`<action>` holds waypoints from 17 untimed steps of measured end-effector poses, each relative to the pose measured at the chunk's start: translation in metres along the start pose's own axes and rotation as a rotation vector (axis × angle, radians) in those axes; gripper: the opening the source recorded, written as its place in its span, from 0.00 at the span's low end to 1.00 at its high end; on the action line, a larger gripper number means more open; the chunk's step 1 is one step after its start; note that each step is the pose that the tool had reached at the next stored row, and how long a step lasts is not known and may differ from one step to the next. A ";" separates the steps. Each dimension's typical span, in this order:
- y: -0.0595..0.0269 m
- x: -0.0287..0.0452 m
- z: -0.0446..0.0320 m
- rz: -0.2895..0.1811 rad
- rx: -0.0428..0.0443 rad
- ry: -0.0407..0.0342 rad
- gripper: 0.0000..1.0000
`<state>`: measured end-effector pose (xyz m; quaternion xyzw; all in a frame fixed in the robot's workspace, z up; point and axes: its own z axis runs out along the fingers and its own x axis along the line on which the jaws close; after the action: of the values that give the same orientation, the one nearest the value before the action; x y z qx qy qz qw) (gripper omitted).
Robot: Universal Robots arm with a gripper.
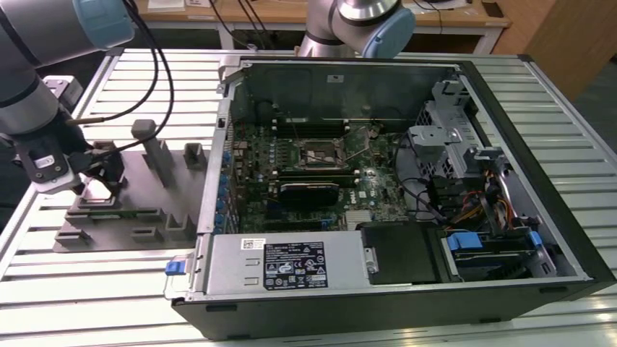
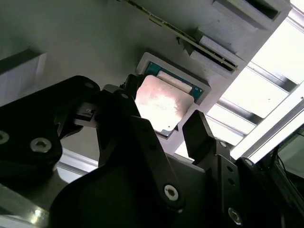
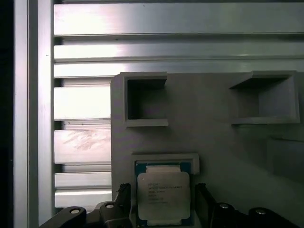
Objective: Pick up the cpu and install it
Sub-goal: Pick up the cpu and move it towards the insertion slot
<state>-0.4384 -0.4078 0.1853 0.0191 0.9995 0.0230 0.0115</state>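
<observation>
sitting flat in a shallow square pocket of the grey fixture (image 3: 213,137), the cpu (image 3: 164,197) showed its silver top. the gripper (image 3: 161,202) hung over it, jaws spread, fingers (image 3: 124,199) just beside two opposite edges, gripping nothing. in the exterior view the fixture lay on the slatted table (image 1: 115,289), beside the open computer case (image 1: 482,238).

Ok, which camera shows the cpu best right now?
The first wrist view: the cpu sits square-on in a pocket of the grey fixture, top face visible between the open claw's fingers. The second wrist view shows it slanted, glary and partly behind a finger. The exterior view gives a small pale patch beneath the claw.
</observation>
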 end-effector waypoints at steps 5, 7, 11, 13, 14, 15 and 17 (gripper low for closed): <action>0.0001 -0.0027 0.0011 -0.012 -0.0004 0.0011 0.65; 0.0001 -0.0030 0.0013 -0.013 -0.0004 0.0013 0.65; 0.0001 -0.0034 0.0019 -0.013 -0.0003 0.0015 0.65; 0.0000 -0.0034 0.0023 -0.013 -0.0003 0.0015 0.65; 0.0000 -0.0034 0.0027 -0.013 -0.0004 0.0014 0.65; 0.0000 -0.0034 0.0029 -0.013 -0.0003 0.0015 0.65; -0.0001 -0.0034 0.0033 -0.013 -0.0041 0.0017 0.65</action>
<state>-0.4349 -0.4078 0.1820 0.0124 0.9996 0.0250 0.0108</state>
